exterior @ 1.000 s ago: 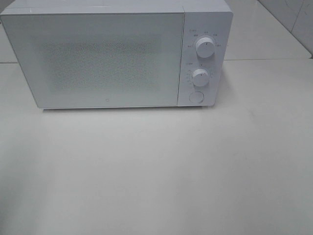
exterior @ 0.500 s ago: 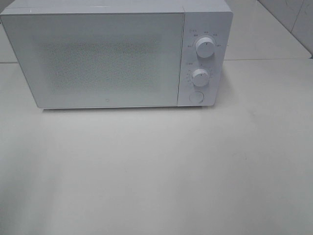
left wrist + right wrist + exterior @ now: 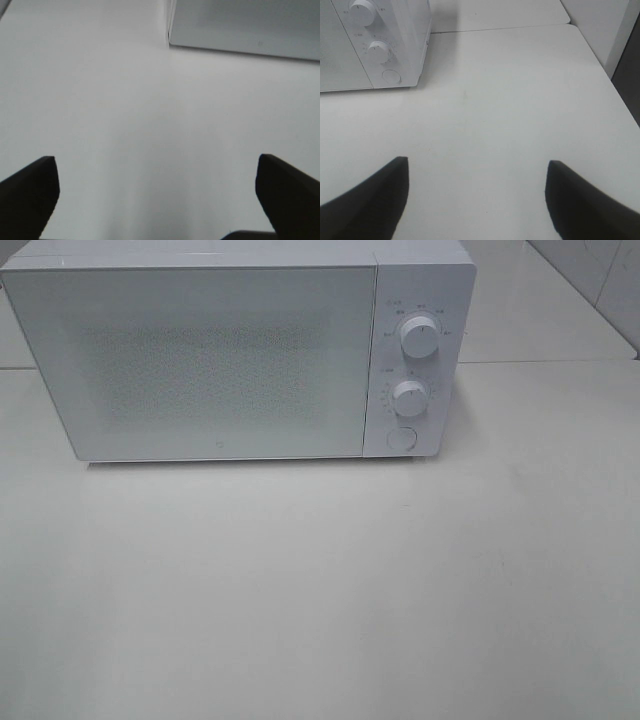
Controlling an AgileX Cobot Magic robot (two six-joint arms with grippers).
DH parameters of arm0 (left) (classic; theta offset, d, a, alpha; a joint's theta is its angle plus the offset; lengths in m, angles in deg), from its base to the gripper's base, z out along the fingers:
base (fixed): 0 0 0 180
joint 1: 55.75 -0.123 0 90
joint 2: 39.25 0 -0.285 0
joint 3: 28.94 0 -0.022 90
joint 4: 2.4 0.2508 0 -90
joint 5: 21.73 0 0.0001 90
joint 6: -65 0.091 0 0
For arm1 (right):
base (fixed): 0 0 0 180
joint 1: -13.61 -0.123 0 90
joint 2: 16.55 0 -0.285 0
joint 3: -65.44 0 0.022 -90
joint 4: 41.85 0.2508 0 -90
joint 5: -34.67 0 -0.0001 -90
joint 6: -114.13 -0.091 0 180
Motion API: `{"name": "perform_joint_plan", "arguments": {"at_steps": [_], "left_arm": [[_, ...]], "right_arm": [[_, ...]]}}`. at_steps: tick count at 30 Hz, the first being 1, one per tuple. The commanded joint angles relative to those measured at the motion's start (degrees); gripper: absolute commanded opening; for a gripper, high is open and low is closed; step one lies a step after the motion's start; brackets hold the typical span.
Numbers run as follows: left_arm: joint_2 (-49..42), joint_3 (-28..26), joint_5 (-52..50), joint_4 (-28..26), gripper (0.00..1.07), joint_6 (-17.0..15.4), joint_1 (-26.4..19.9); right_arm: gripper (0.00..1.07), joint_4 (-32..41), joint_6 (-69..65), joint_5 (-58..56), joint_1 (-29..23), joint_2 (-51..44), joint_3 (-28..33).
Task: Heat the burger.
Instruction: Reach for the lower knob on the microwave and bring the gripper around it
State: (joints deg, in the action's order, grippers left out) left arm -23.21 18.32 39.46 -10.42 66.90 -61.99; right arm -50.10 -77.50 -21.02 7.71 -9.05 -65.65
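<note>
Far on the surface: microwave, door shut (nothing has shifted).
Left gripper: jaws wide, empty.
Right gripper: jaws apart, empty.

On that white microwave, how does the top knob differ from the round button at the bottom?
The white top knob sticks out towards you; the flat white round button sits nearly flush. The knob has printed marks around it; the button has none. Both are white, round, and right of the closed microwave door.
</note>
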Motion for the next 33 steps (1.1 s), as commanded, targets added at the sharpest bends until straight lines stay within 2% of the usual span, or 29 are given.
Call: {"name": "perform_joint_plan", "arguments": {"at_steps": [1,7,33], "left_arm": [[-4.41,0.23,-0.34,-0.23,1.02,0.06,-0.29],[-9.68,0.23,-0.34,-0.29,1.02,0.06,-0.29],[-9.63,0.23,-0.4,-0.34,1.02,0.06,-0.29]], "right_arm": [[0.73,0.0,0.17,0.29,0.4,-1.49,0.11],[0.73,0.0,0.17,0.29,0.4,-1.49,0.11],[0.73,0.06,0.0,0.29,0.34,-1.49,0.11]]}}
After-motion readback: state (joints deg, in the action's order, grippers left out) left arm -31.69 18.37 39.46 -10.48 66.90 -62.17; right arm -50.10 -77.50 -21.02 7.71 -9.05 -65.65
